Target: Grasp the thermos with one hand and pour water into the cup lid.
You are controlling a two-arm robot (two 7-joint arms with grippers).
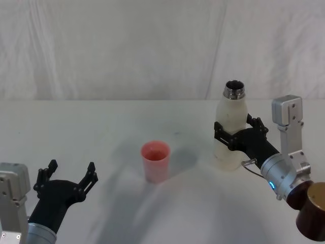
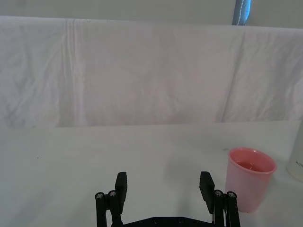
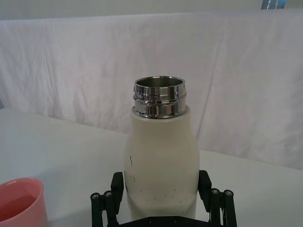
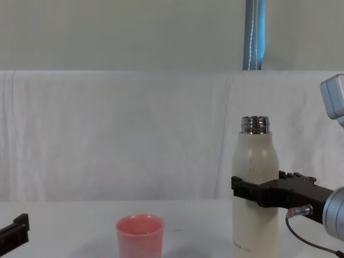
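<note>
White-draped table, thermos ungripped and upright.
From left we note the left gripper parked, fingers spread and empty; the cup lid standing mid-table within pouring reach, apparently holding some water; the right gripper open around the thermos at mid-body, open neck up, which should keep water in.
</note>
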